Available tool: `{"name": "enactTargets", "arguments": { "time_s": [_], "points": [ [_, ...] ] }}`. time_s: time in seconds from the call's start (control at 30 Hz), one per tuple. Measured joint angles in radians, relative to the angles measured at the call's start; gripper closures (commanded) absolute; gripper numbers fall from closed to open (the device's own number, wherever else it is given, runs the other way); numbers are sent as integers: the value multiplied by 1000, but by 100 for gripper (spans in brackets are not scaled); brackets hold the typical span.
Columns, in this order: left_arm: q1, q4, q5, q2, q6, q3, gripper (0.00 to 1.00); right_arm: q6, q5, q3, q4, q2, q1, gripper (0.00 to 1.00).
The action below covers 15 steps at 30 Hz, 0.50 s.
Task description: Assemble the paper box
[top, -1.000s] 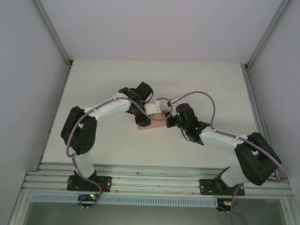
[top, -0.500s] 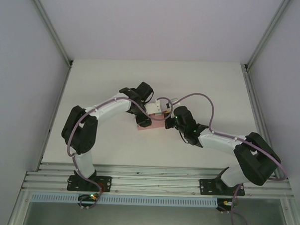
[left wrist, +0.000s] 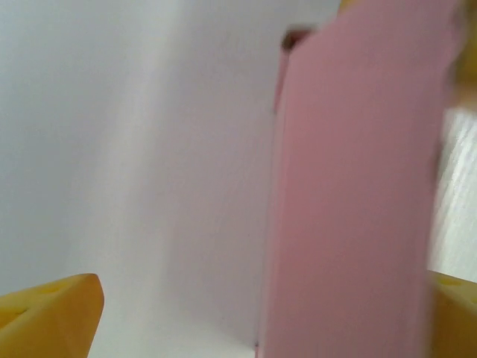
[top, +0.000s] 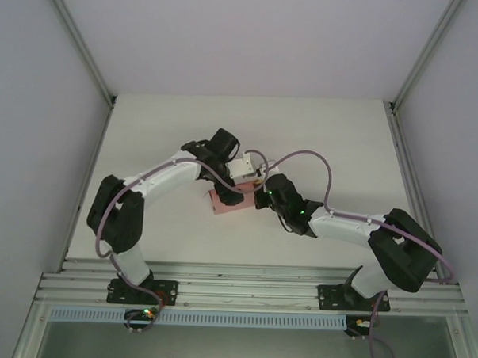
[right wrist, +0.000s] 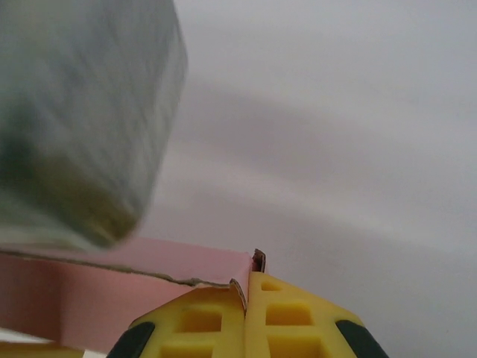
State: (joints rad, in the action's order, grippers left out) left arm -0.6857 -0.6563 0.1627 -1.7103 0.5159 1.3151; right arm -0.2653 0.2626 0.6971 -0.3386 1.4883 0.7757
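The pink paper box (top: 220, 202) is held up above the white table (top: 320, 135) between the two arms. My right gripper (top: 257, 198) meets it from the right. In the right wrist view its yellow fingers (right wrist: 194, 321) are shut together at the tips (right wrist: 247, 288), pinching a thin edge of the paper box (right wrist: 97, 294). My left gripper (top: 234, 191) reaches down over the box from behind. Seen from the left wrist, its yellow fingertips (left wrist: 52, 309) stand far apart, and a pink wall of the paper box (left wrist: 350, 209) rises between them close to the right one. The left gripper (left wrist: 250, 321) is open.
The blurred grey body of the left gripper (right wrist: 82, 119) hangs right above the box in the right wrist view. Metal posts and grey walls (top: 34, 138) close in the table on three sides. An aluminium rail (top: 242, 286) carries both bases at the near edge.
My left gripper has opened wide and let go of the box. Both arms and the box have shifted a little to the left. The right gripper stays shut on the box edge.
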Motion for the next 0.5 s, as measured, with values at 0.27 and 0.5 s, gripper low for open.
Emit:
{"name": "enactTargets", "arguments": {
  "time_s": [0.27,0.5],
  "points": [
    [-16,58,-140,294,-157,-158,0,-26,26,18,40,0,28,100],
    [-77,-32,-359,471,-466,-245,7,-80,108,61,112,15,65,100]
  ]
}}
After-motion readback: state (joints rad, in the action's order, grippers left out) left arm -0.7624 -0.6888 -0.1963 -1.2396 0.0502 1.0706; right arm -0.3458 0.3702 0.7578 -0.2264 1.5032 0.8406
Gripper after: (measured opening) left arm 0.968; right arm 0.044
